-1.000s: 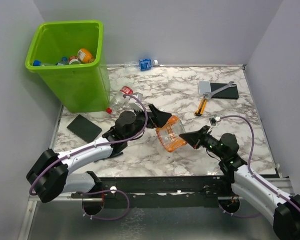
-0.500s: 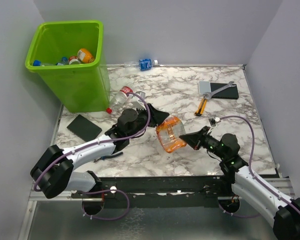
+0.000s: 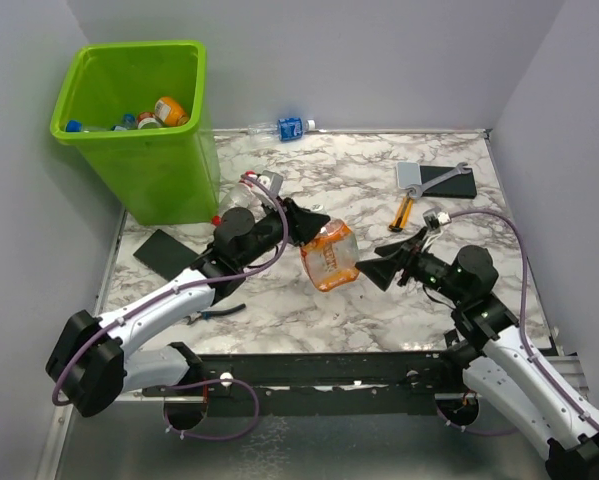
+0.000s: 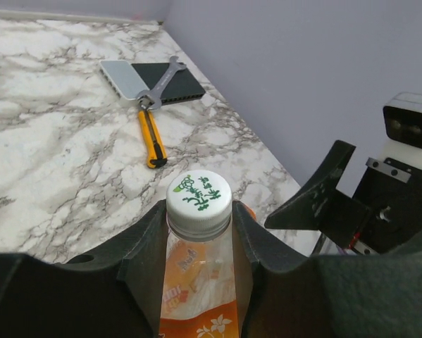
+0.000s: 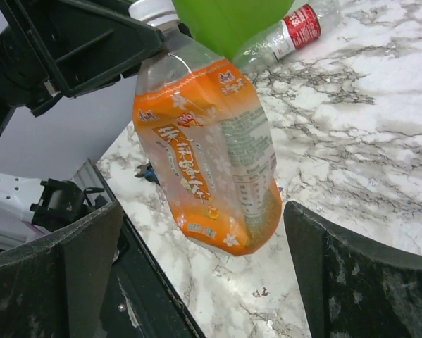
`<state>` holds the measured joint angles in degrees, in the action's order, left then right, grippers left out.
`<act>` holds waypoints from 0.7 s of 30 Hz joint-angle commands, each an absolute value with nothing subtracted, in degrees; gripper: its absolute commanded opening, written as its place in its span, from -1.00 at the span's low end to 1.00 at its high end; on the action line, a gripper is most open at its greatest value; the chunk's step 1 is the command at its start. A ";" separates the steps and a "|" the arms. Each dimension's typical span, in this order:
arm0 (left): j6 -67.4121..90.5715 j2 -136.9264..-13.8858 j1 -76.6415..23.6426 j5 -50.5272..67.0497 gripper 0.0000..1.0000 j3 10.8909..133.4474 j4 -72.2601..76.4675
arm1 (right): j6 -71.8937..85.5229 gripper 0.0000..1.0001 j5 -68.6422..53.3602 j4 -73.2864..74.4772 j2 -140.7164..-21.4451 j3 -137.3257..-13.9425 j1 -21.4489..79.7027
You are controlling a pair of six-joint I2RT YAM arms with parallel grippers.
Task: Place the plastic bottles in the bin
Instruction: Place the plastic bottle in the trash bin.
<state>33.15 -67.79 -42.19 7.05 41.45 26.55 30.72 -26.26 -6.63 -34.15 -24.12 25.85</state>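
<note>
left jaws: clamped on orange bottle (image 3: 329, 258) neck | right jaws: wide apart, holding nothing

Marble tabletop (image 3: 359, 175), silver wrench (image 3: 444, 178) lying on black pad (image 3: 460, 188), orange-handled cutter (image 3: 404, 212), second black pad (image 3: 167, 255)

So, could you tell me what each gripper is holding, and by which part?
The left gripper holds the orange bottle by its neck, under the white cap. The right gripper is open, holding nothing.
</note>
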 commanded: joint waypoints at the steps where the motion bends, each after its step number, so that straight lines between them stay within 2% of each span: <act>1: 29.50 -64.59 -38.54 22.48 -1.00 44.42 26.95 | 27.21 1.00 -28.14 1.38 -34.04 -28.79 26.19; 5: 30.78 -64.25 -36.57 38.53 -1.00 46.89 29.15 | 26.61 1.00 -33.82 -3.11 -35.39 -30.10 26.19; 8: 32.95 -64.01 -36.55 44.56 -1.00 48.41 31.38 | 26.30 1.00 -40.05 -7.04 -37.38 -31.50 26.19; 15: 37.16 -64.83 -37.22 47.05 -1.00 52.23 35.66 | 26.49 0.89 -48.26 -16.23 -44.50 -33.94 26.69; 18: 36.97 -65.23 -37.99 46.25 -1.00 53.91 35.86 | 26.20 0.75 -47.98 -18.46 -46.64 -34.32 27.81; 21: 36.62 -65.71 -38.36 44.98 -1.00 55.06 35.86 | 26.79 0.52 -47.98 -21.04 -47.83 -33.81 28.90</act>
<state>35.38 -65.32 -37.23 43.55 51.75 32.53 27.16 -45.80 -15.97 -46.46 -32.97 27.62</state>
